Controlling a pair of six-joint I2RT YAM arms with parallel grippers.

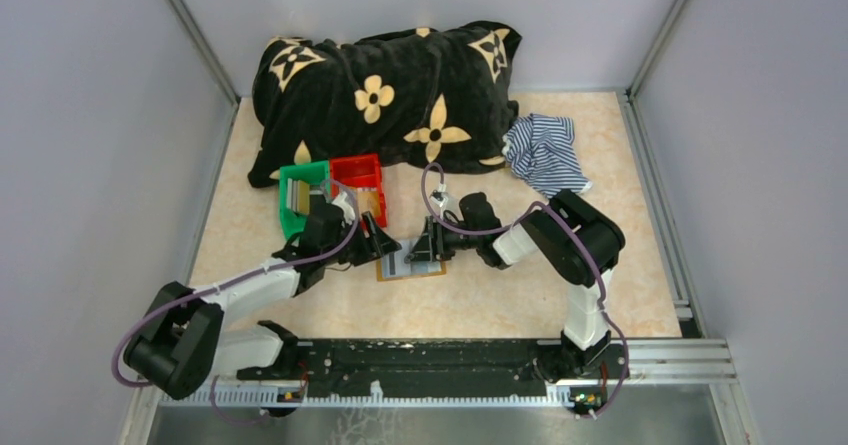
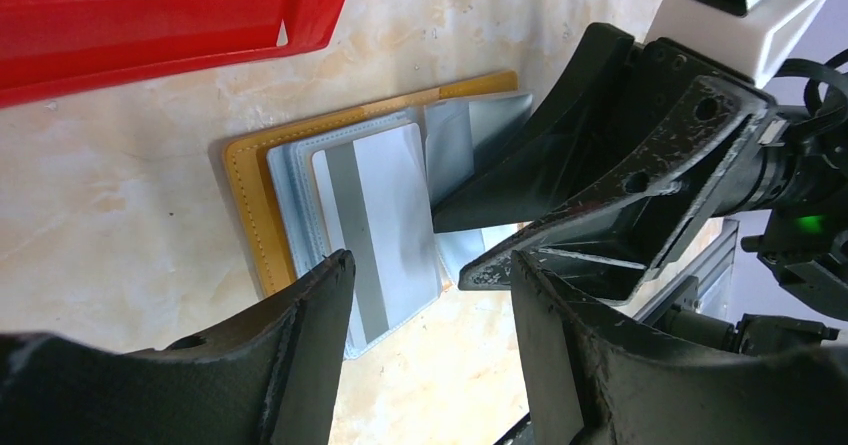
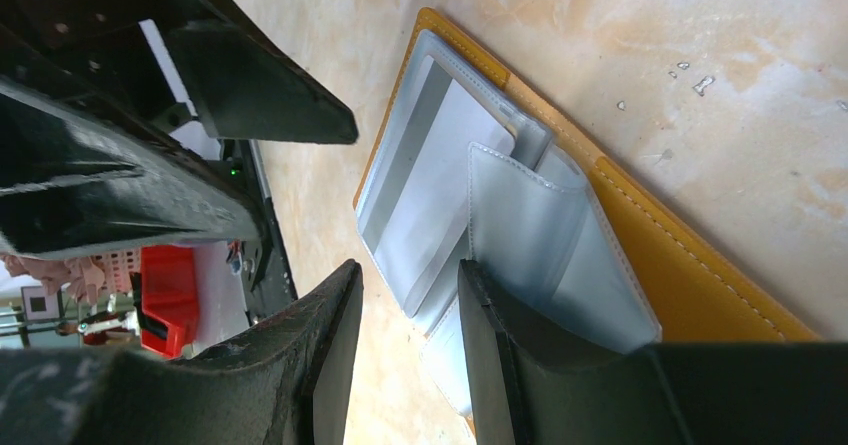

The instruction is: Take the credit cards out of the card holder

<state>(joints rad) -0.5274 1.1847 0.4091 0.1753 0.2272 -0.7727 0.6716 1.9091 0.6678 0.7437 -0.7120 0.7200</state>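
Note:
The card holder (image 1: 412,267) lies open on the table, tan with grey-blue clear sleeves. A whitish credit card (image 2: 380,215) with a grey stripe sits in a sleeve on its left half, also seen in the right wrist view as the card (image 3: 425,170). My left gripper (image 2: 430,275) hovers open over the holder's near edge, one fingertip (image 2: 325,295) above the card's corner. Facing it, my right gripper (image 3: 408,280) is open too, and one finger (image 3: 490,315) sits against a raised sleeve flap (image 3: 550,235). Nothing is held between either pair of fingers.
A red bin (image 1: 358,178) and a green bin (image 1: 300,197) stand just behind the left gripper, each with small flat pieces inside. A black flowered cushion (image 1: 390,90) fills the back. A striped blue-white cloth (image 1: 545,150) lies at the back right.

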